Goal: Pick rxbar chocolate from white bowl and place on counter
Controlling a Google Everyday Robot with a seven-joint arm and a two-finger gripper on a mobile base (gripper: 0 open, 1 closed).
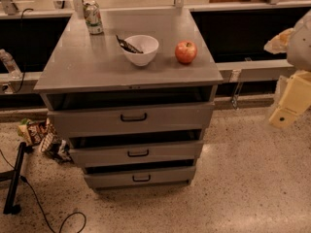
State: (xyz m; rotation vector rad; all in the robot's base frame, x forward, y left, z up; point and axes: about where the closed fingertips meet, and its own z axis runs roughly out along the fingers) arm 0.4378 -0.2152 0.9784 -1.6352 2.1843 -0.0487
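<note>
The thin, dark-wrapped rxbar chocolate (pixel 127 45) leans in the small round white bowl (pixel 145 57) near the middle of the grey metal worktop (pixel 92 69). Its long axis runs diagonally, with the upper end over the rim toward the back-left corner. The cream claw (pixel 290 101) hangs beyond the right edge; it is open.

My jaws hang right of tabletop (pixel 97 67), blurred; arm (pixel 302 38) cut off by right edge. Rxbar chocolate (pixel 127 45) partly hidden in white bowl (pixel 146 52).
</note>
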